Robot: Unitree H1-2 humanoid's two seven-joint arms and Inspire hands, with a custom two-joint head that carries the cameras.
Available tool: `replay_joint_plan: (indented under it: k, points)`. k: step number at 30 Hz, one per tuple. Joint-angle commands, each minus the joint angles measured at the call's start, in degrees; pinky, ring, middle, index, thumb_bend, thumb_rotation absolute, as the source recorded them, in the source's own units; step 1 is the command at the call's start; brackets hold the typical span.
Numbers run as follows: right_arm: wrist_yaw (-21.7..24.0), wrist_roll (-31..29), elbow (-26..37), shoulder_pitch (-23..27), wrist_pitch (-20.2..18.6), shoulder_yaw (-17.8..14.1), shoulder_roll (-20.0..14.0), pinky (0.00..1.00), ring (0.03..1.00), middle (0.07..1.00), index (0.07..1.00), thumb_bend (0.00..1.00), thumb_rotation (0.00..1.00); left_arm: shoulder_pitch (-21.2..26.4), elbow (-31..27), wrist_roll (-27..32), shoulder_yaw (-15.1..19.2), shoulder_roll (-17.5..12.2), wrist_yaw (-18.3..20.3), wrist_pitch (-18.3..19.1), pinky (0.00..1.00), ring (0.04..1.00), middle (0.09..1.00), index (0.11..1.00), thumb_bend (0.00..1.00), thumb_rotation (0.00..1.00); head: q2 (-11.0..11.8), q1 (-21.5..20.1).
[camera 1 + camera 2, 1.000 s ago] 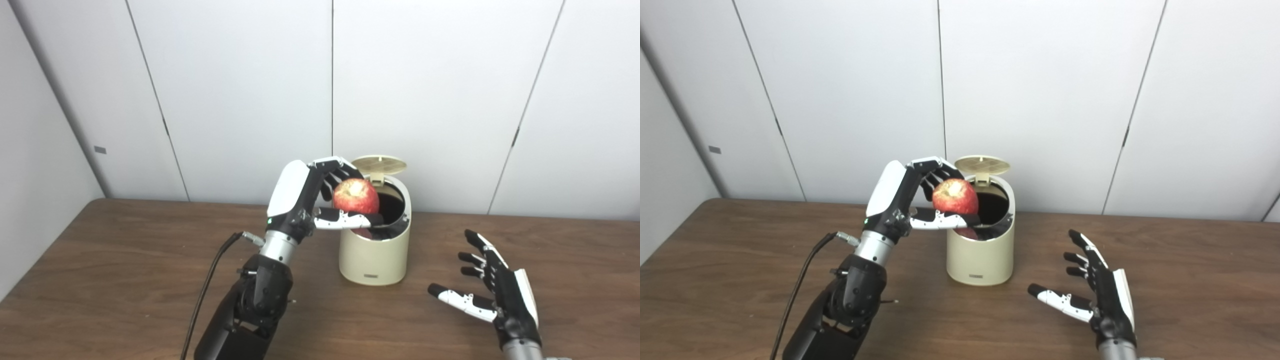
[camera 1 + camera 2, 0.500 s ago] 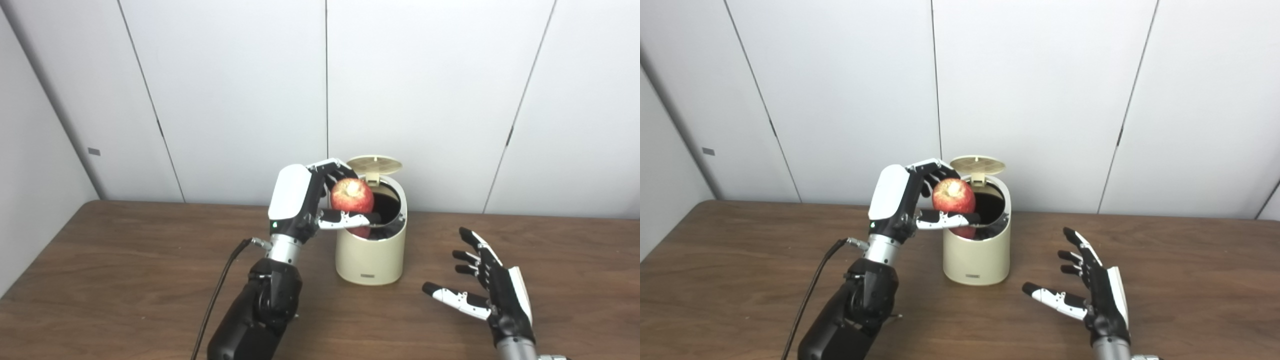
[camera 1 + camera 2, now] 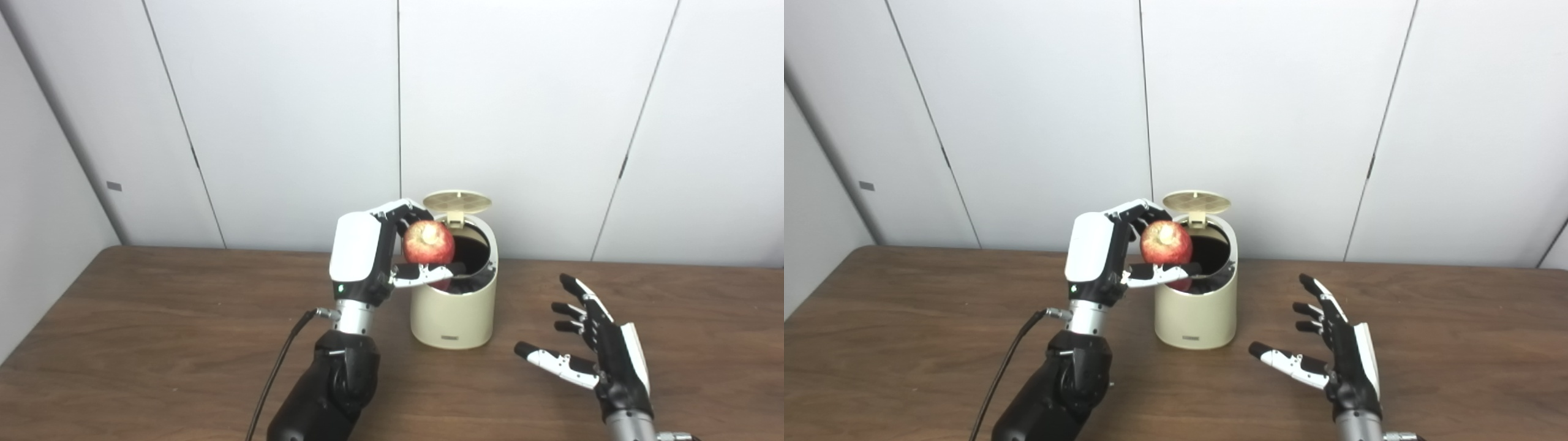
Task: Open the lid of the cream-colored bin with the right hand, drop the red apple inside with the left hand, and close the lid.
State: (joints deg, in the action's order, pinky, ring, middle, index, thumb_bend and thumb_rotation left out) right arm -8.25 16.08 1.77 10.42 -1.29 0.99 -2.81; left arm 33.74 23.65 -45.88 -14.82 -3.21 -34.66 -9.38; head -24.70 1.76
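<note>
A cream-colored bin (image 3: 453,312) stands on the wooden table with its round lid (image 3: 457,201) tipped up at the back, and the dark inside shows. My left hand (image 3: 373,248) is shut on the red apple (image 3: 429,242), which it holds over the bin's left rim, thumb under it. My right hand (image 3: 597,361) hovers low over the table to the right of the bin, open with fingers spread and nothing in it.
The brown wooden table (image 3: 153,324) runs to white wall panels (image 3: 294,110) close behind the bin. A black cable (image 3: 275,373) hangs from my left wrist down toward the table's front edge.
The camera has shifted a little. My left forearm has swung more upright and nearer the bin, with the apple still over the rim. The right hand has stayed put.
</note>
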Motion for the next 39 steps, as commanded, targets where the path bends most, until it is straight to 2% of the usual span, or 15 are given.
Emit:
replay_joint_plan:
  k: [1,7,14,27,39]
  points:
    - [-0.53,0.19,1.9,1.49,2.65,0.28,0.37,0.67,0.773,0.897,0.854,0.8,0.22,3.54,-0.16,-0.71,-0.18,0.5,-1.88,-0.56,0.35,0.444,0.478,0.495,0.5,0.0,-0.04,0.05]
    - [-0.71,0.5,2.23,1.32,2.56,0.63,0.44,0.67,0.773,0.902,0.86,0.79,0.22,3.84,1.57,-1.06,-0.54,1.11,-3.67,0.04,0.36,0.445,0.477,0.496,0.5,0.0,-0.13,-0.2]
    - [-0.67,0.44,3.19,1.16,2.15,0.91,0.87,0.67,0.771,0.901,0.857,0.79,0.21,3.82,2.37,-0.94,-1.1,1.7,-3.56,1.13,0.35,0.447,0.475,0.497,0.5,0.0,-0.31,-0.57]
    - [-1.34,0.73,2.98,1.21,2.79,1.21,1.31,0.66,0.759,0.895,0.857,0.79,0.2,4.9,6.58,0.3,-1.84,2.45,-5.43,-0.22,0.35,0.442,0.474,0.501,0.5,0.0,-0.3,-1.29]
    - [-1.29,1.03,4.17,1.11,2.0,1.39,1.82,0.64,0.747,0.889,0.85,0.79,0.18,5.15,9.09,0.76,-2.08,3.33,-5.8,0.51,0.31,0.431,0.473,0.505,0.5,0.0,-0.58,-1.45]
